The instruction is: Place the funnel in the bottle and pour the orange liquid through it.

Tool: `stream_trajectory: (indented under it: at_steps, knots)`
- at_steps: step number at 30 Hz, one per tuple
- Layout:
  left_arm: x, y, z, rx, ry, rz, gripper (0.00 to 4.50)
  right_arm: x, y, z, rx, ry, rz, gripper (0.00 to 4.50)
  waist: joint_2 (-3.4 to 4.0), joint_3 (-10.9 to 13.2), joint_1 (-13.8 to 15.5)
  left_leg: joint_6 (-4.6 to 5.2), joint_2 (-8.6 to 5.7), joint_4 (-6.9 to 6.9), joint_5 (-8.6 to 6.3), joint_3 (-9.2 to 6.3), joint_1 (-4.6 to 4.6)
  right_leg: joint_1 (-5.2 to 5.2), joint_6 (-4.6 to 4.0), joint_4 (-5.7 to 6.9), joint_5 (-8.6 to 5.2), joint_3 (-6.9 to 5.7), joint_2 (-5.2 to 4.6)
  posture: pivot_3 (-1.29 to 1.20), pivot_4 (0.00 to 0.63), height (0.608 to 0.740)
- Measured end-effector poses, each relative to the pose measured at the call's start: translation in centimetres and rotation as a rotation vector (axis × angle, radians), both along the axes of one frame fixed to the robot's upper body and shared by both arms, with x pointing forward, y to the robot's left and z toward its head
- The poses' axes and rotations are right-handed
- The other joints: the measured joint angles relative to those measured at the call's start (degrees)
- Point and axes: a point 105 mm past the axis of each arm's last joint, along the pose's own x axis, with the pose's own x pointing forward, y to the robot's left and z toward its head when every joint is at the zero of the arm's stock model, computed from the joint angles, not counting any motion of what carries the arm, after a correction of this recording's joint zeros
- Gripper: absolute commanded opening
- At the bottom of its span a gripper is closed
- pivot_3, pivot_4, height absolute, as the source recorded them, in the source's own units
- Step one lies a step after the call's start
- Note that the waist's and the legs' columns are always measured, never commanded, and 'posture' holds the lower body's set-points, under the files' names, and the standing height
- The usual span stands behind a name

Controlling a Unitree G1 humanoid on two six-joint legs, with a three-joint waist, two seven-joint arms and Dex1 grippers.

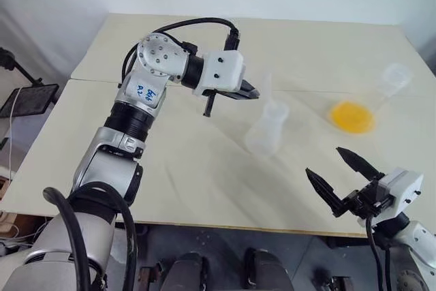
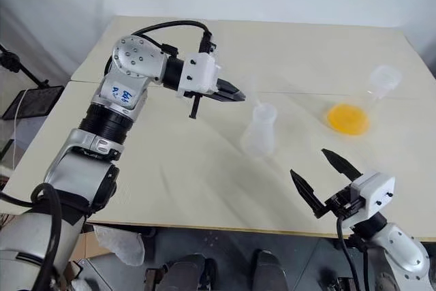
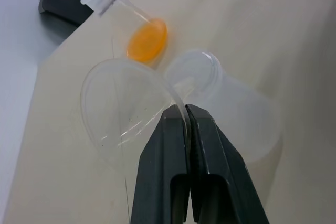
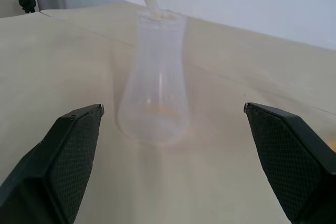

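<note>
Above the frosted bottle (image 1: 266, 127) on the surface (image 1: 204, 168), the funnel (image 3: 126, 100), judged light, thin-walled and slippery, is pinched at its rim by the left end effector (image 3: 186, 116), while the right end effector (image 1: 340, 172) is held spread apart.

Cream table (image 1: 170, 182) with upright frosted bottle (image 1: 266, 131) and flask of orange liquid (image 1: 352, 116).
</note>
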Motion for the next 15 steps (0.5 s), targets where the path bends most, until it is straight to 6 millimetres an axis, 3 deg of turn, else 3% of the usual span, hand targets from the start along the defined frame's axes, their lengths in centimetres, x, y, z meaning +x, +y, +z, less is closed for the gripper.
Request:
stream_trajectory:
  at_steps: [8, 11, 15]
  knots:
    - [-0.5, -2.0, -1.0, 0.047, 0.017, -0.056, 0.01, -0.1, 0.1, 0.2, 0.000, -0.010, -0.025, 4.50, -0.01, 0.01, -0.06, 0.04, -0.01, -0.01, 0.01, 0.00, -0.01, 0.00, 0.01, -0.04, 0.01, 0.00, 0.00, 0.00, 0.150, 0.740]
    - [-0.5, -2.4, -0.8, 0.057, 0.010, -0.054, 0.60, -0.2, 0.2, 0.3, -0.002, -0.018, -0.031, 4.50, 0.00, 0.00, -0.25, 0.04, 0.01, -0.02, 0.01, 0.00, 0.00, 0.00, 0.01, -0.03, 0.01, 0.00, 0.02, 0.00, 0.150, 0.740]
    - [-0.3, -3.0, -0.7, 0.030, 0.037, -0.042, 1.83, -0.2, 0.1, 0.2, 0.001, -0.019, -0.050, 4.50, -0.01, 0.01, -0.21, 0.05, 0.00, -0.01, 0.01, 0.00, -0.01, 0.00, 0.01, -0.03, 0.01, 0.00, 0.00, 0.00, 0.150, 0.740]
